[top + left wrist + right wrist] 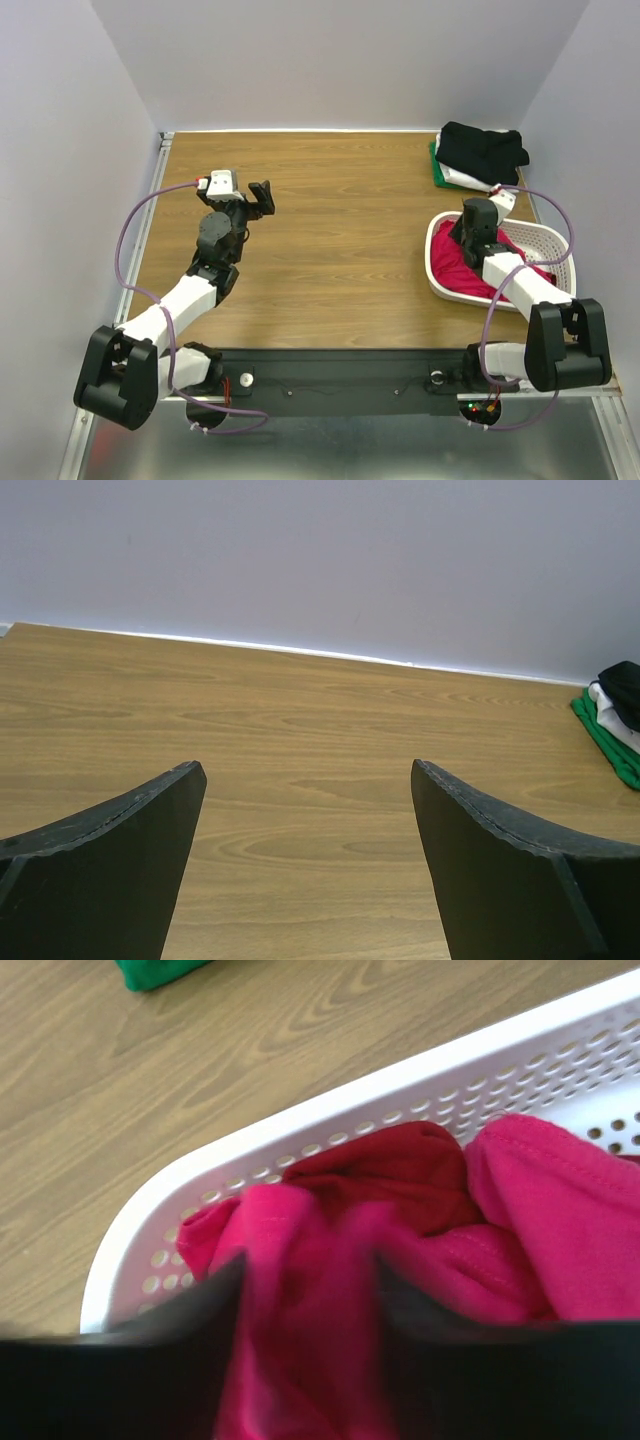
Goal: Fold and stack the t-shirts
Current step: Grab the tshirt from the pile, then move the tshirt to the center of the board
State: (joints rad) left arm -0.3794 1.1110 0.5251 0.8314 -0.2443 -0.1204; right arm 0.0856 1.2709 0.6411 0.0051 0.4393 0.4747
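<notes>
A bright pink-red t-shirt (462,276) lies crumpled in the white basket (434,252) at the right. It shows close up in the right wrist view (545,1195), with a darker red t-shirt (390,1165) under it. My right gripper (470,232) is down in the basket. Its blurred fingers (308,1265) are closing on a raised fold of the pink-red cloth. The folded black t-shirt (482,148) tops a stack with white (462,178) and green (437,165) ones at the back right. My left gripper (262,196) hangs open and empty over the bare wood (305,770).
The stack's edge shows at the right of the left wrist view (612,742), and a green corner shows in the right wrist view (150,972). The basket rim (330,1110) curves in front of the right gripper. Grey walls enclose the wooden table (330,230) on three sides.
</notes>
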